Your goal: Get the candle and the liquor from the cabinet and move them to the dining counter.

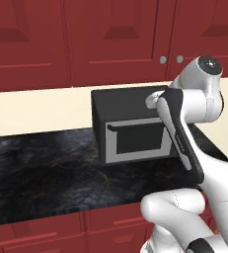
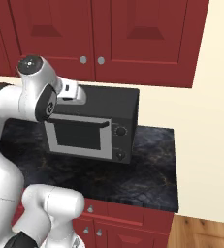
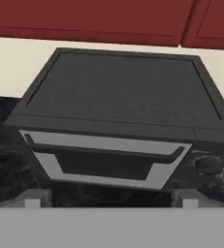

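The red wall cabinet (image 1: 115,39) (image 2: 133,38) hangs above the counter with its panelled doors shut; two small silver knobs (image 2: 83,59) sit side by side at the doors' lower edge. The candle and the liquor are hidden. The dining counter is out of view. My gripper (image 3: 109,201) is open, its two fingertips (image 3: 33,199) set wide apart with nothing between them. It hovers in front of and above a black oven, looking down on its top, below the cabinet's bottom edge (image 3: 108,22). My hand (image 1: 155,99) (image 2: 72,92) is higher than the oven's top.
A black countertop oven (image 1: 133,126) (image 2: 96,123) (image 3: 123,97) with a grey door and handle stands on a black marbled counter (image 1: 41,173) (image 2: 152,169). Red drawer fronts (image 1: 46,234) run below. A cream wall (image 2: 205,121) bounds the right side, with wooden floor (image 2: 200,232) beneath.
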